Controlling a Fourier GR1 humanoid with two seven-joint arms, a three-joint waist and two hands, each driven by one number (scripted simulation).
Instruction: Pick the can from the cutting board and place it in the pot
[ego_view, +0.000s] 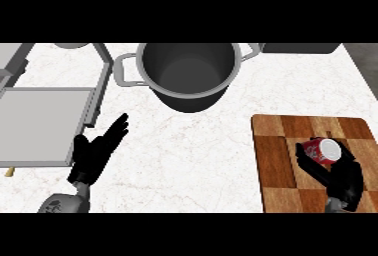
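Grasp step. The can (322, 150), red with a pale end showing, is over the cutting board (277, 150) at about 4 o'clock in the head view, near the board's middle and tipped off upright. The right hand (341, 177) comes up from 5 o'clock with thumb on one side and fingers on the other, curled round the can, so it is holding it. Can't tell if the can is lifted clear of the board or resting on it.

The pot (188, 70) is at 12 o'clock on the white counter (192, 160), mouth open and nothing seen inside, well apart from the board. The left hand (94, 152) rests at 8 o'clock, fingers straight and spread, holding nothing.

Judgement: pick is under way, place not started. Next move calls for a lift off the board, then a carry toward 10–11 o'clock from the can, high enough to clear the pot's near rim and handle, and release over the opening. The tilt may matter on release.
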